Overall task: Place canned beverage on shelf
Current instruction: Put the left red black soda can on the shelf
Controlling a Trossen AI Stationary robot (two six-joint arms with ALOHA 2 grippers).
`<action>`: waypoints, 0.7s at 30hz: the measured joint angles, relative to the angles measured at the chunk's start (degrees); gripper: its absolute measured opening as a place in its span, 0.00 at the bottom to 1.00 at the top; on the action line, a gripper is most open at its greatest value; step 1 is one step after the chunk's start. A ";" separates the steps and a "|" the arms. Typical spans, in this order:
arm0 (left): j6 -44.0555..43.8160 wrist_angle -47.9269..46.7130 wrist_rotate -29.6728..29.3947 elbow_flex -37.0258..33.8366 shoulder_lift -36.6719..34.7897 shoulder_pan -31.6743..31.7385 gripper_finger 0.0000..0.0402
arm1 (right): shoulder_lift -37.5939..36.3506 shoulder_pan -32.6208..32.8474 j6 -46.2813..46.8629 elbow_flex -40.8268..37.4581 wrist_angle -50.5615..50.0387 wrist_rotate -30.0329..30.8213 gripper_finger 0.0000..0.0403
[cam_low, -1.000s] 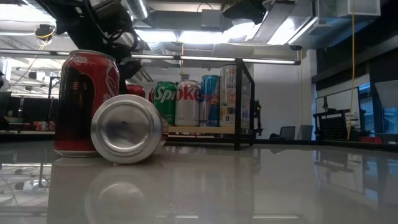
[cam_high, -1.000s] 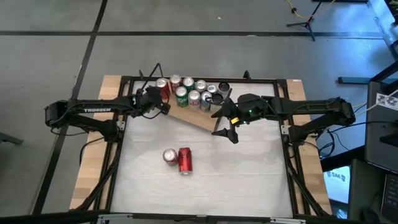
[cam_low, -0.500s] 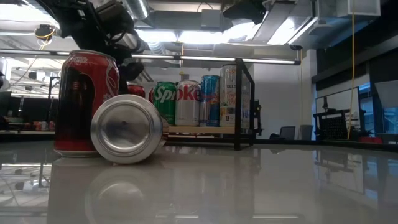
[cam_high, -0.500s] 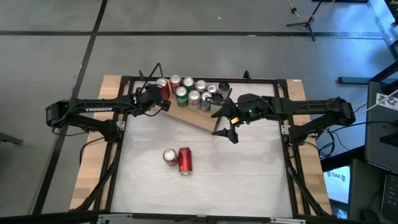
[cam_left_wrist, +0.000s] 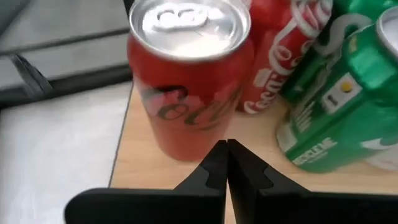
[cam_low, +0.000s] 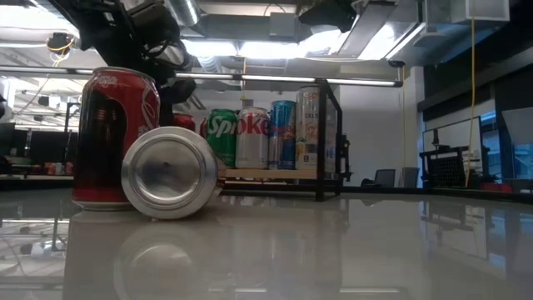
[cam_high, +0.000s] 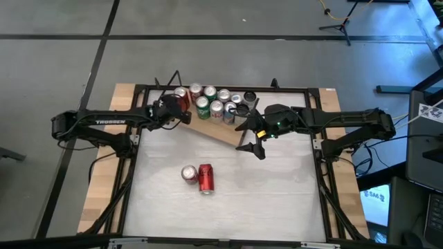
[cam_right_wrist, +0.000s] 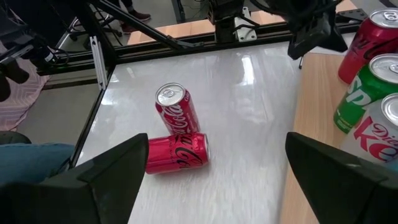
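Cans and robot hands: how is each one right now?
Upright red can: standing on the table.
Lying red can: on its side, touching the upright one.
Shelf: holding upright cans.
Left end effector: shut, empty.
Right end effector: open, empty.

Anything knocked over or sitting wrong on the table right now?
Yes: of the two red cans out on the table, one lies on its side, beside an upright can, touching or nearly so. The cans on the shelf all stand upright. No spill or dents show.
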 joint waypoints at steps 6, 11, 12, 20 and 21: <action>-3.48 0.31 0.47 -0.01 -0.05 -1.05 0.00 | 0.00 0.00 0.00 0.00 -0.03 0.00 0.92; -5.95 -1.27 0.11 0.16 -0.15 -1.51 0.00 | 0.00 -0.02 0.00 0.00 -0.02 0.00 0.92; -6.40 -1.94 0.04 0.21 -0.19 -1.52 0.00 | 0.00 -0.02 0.02 0.00 -0.02 0.00 0.92; -10.04 -5.78 1.08 0.08 -0.07 -3.10 0.00 | 0.00 -0.02 0.01 0.00 -0.02 0.00 0.92; -10.02 -5.73 1.11 0.08 -0.13 -3.51 0.00 | 0.00 0.00 0.02 0.00 -0.03 0.00 0.92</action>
